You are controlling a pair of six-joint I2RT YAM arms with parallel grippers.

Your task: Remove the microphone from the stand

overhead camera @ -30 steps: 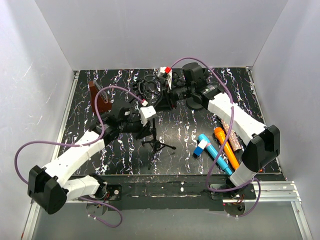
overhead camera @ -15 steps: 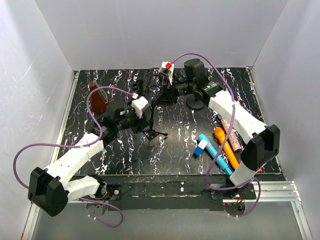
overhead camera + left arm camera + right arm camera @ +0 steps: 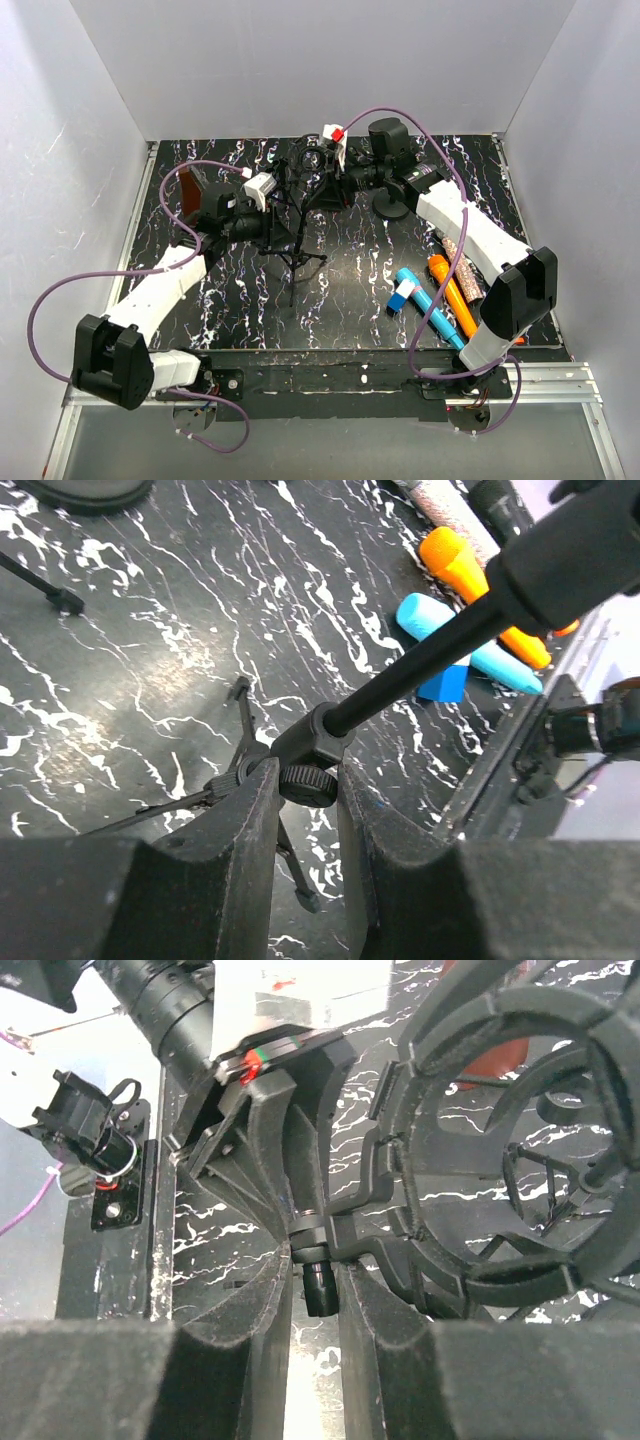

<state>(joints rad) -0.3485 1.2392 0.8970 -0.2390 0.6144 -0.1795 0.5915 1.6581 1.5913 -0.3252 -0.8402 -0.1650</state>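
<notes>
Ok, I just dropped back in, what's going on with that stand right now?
Both arms have the black tripod stand. The left tool is shut on the knob where the pole meets the legs. The right tool is shut on the stem under the ring-shaped shock mount at the top. Whether a microphone sits in the mount I cannot tell. An orange microphone and a blue microphone lie on the table to the right.

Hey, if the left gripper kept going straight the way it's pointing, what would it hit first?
The mic stand: the left gripper is shut on its joint. Past that, probably the tabletop, though depth is unclear.
</notes>
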